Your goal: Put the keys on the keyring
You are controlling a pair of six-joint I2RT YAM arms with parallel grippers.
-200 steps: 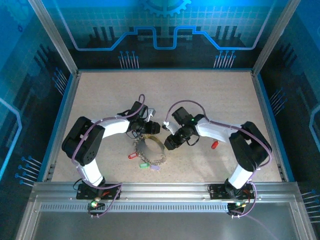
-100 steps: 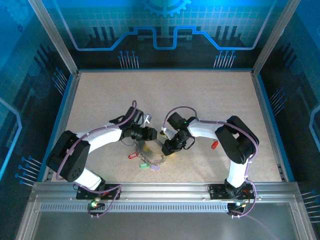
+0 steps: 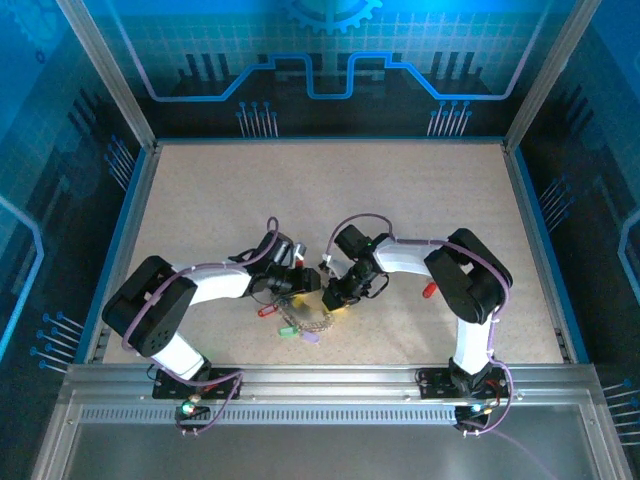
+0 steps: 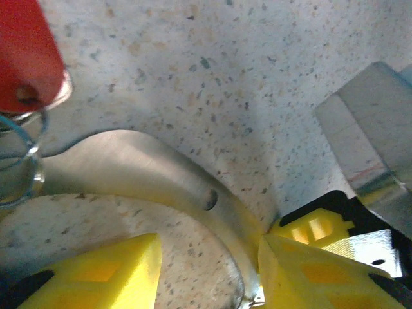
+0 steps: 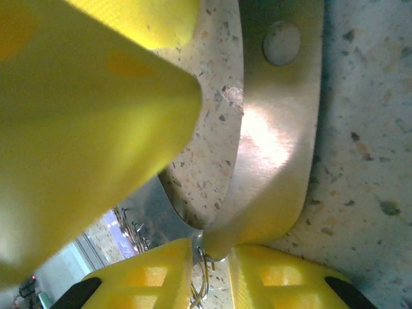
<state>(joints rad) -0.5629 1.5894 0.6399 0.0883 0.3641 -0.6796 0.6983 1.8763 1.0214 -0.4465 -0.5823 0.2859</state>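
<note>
The keyring [image 3: 312, 310], a grey metal band loop, lies on the table between my two grippers. Red [image 3: 266, 311], green [image 3: 287, 328] and pale [image 3: 309, 339] keys hang off its near side on small wire rings. One plain red key [image 3: 430, 290] lies alone to the right. My right gripper [image 3: 334, 296] is still part open, with the band [image 5: 277, 141] between its yellow fingers [image 5: 283, 280]. My left gripper [image 3: 306, 283] stands open astride the band [image 4: 161, 170], which rests against its right finger [image 4: 309, 270]. A red key head [image 4: 26, 58] shows at upper left.
The speckled table [image 3: 330, 190] has free room behind the arms. Blue side rails [image 3: 120, 240] and the metal front rail [image 3: 330, 372] bound it. The two grippers sit almost touching over the ring; the left gripper's yellow finger [image 5: 84, 122] looms in the right wrist view.
The left arm has swung nearer to the ring. The right gripper has moved in slightly and its jaws have narrowed around the band.
</note>
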